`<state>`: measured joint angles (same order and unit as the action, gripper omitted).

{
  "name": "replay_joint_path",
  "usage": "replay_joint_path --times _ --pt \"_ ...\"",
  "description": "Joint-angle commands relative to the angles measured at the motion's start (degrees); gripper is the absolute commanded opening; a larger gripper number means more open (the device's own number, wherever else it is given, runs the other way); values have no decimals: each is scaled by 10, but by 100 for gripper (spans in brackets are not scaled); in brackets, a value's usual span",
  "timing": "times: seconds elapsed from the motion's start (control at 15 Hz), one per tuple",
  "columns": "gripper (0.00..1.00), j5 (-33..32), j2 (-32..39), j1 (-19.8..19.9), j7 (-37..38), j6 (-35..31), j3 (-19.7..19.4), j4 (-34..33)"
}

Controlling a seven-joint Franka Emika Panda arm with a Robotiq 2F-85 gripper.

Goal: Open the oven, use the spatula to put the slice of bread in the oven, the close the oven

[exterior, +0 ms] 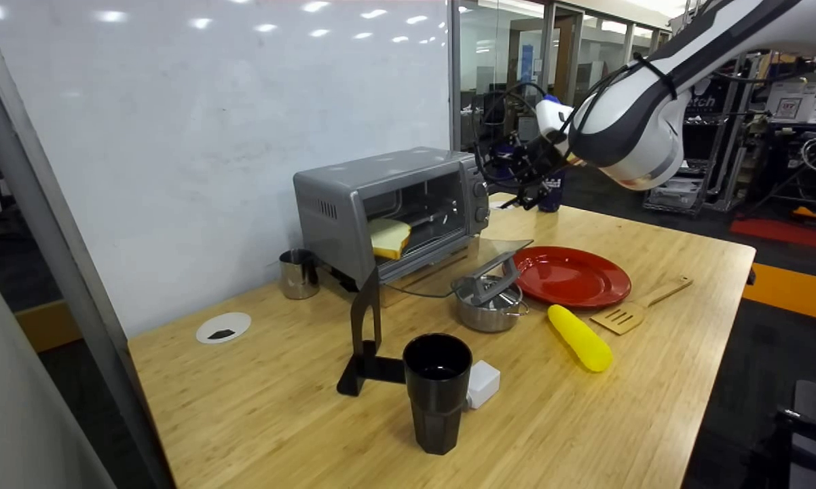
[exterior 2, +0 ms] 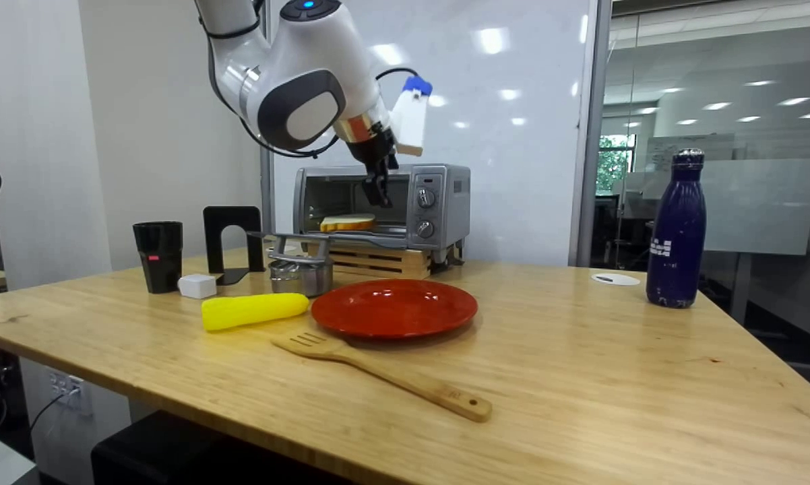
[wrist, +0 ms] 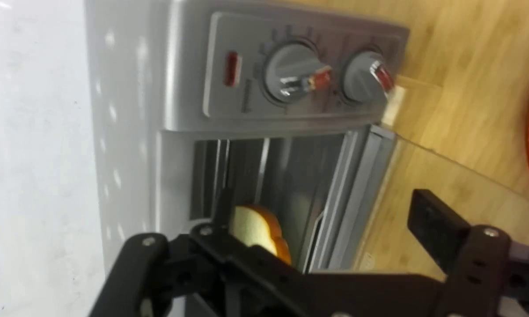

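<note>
Glass partitions (exterior 2: 722, 135) and a glossy whiteboard (exterior: 218, 170) were set as the backdrop. Beneath it all, the tabletop (exterior 2: 580, 377) was formed of pale, fine-grained wood. On this the boxy silver-grey oven (exterior: 340, 210) was raised by a slatted wooden stand (exterior 2: 405, 264), its mouth uncovered and its glass door (exterior: 459, 265) folded down. On that door the coming move, the closing, was judged to turn: its grey handle (exterior 2: 300, 257) was seen below the fingers (wrist: 440, 233) and, in an exterior view, to their left, with its long axis run roughly parallel to the oven's front. The fingers were spread wide, and nothing was gripped between them. Before the oven, a round red plate (exterior: 571, 275), smooth and shiny, was placed. Just beside it the spatula (exterior 2: 381, 368), light wood with a slotted blade and slim shaft, was laid unheld. A squat steel pot (exterior: 489, 316) was stationed under the handle; whether the two were touching could not be told, and a tight reach was thought possible. Smaller again, the slice of bread (exterior: 389, 238), cream-faced with a golden crust, was housed inside the oven, laid roughly flat, away from the knobs (wrist: 295, 72).
</note>
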<state>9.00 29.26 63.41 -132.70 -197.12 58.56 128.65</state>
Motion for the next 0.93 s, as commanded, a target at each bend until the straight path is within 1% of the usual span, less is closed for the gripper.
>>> replay_joint_path --times 0.0,0.13,0.2,0.33,0.4,0.47,0.53,0.6,0.67,0.8,0.87 --pt "100 57 -79 52 68 61 49 92" --pt "100 93 -120 80 107 102 85 128" --pt "100 117 -149 87 131 122 97 144" --pt "100 159 -208 104 176 168 124 165" --pt "100 170 -220 121 185 180 145 173" --pt "100 177 -216 130 184 172 160 178" --pt "100 183 -213 132 187 160 168 181" --pt "100 188 -219 129 193 151 167 190" --pt "100 188 -227 122 199 139 159 203" --pt "100 182 -220 117 195 104 151 226" --pt "100 181 -228 113 197 93 145 239"
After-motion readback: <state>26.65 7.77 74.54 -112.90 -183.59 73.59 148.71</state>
